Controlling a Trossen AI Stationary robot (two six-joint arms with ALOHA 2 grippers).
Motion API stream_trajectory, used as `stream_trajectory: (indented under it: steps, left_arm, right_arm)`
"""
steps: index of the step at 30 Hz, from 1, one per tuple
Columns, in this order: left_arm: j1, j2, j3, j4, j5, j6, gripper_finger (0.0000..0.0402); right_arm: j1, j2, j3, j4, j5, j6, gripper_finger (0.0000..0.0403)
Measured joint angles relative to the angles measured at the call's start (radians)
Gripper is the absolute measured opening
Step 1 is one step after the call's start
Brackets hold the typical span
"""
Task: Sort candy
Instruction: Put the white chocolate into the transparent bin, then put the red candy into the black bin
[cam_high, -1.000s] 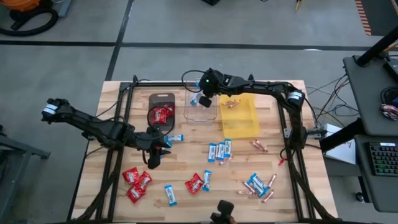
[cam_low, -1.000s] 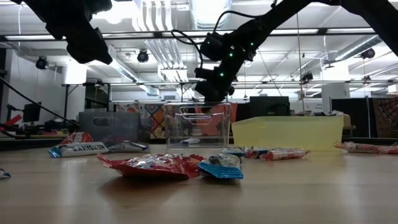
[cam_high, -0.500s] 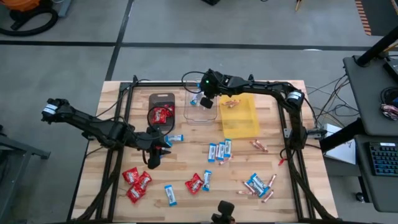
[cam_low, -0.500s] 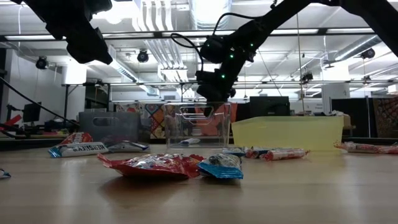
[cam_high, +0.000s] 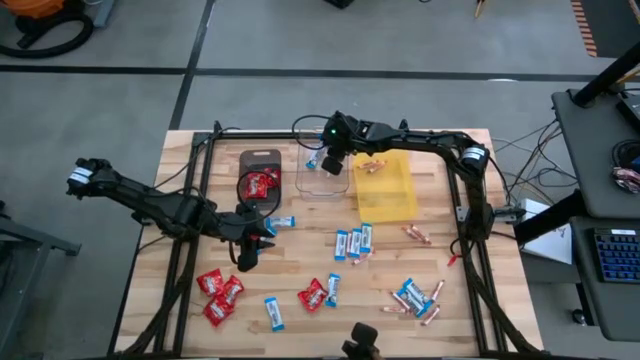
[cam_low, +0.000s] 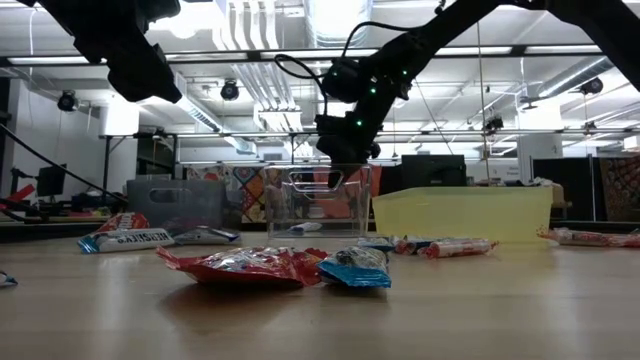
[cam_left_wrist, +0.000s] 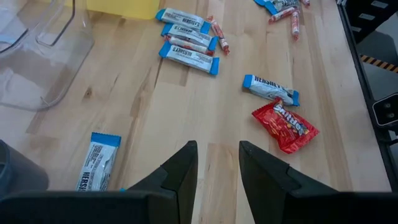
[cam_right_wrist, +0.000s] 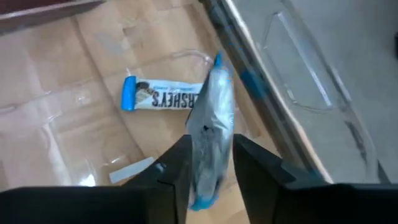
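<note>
Three trays stood side by side: a dark tray (cam_high: 261, 158), a clear tray (cam_high: 301, 184) and a yellow tray (cam_high: 396, 204). Loose around the yellow tray lay at least seven blue-and-white bars (cam_high: 354, 243), at least four red packets (cam_high: 312, 296) and about five copper sticks (cam_high: 417, 235).

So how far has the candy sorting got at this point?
Early stage. Done: some red packets lie in the dark tray, copper sticks in the yellow tray, one blue-and-white bar in the clear tray. In hand: the right gripper, above the clear tray, has another blue bar between its fingers. Left: most candy is loose on the table; the left gripper is open, holding nothing.
</note>
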Motion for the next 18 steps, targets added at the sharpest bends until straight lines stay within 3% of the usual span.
stream_trajectory:
  steps: [5,12,18]
  left_arm:
    - [0.0,0.0,0.0,0.0,0.0,0.0,0.0102]
    - [0.0,0.002,0.0,-0.004,0.0,-0.014,0.0102]
    - [0.0,0.032,0.0,-0.019,0.0,-0.081,0.0103]
  right_arm:
    - [0.0,0.0,0.0,0.006,0.056,0.029,0.0125]
    - [0.036,-0.079,-0.001,-0.033,0.01,0.078,0.0125]
    - [0.139,-0.192,0.0,-0.097,-0.014,0.114,0.0113]
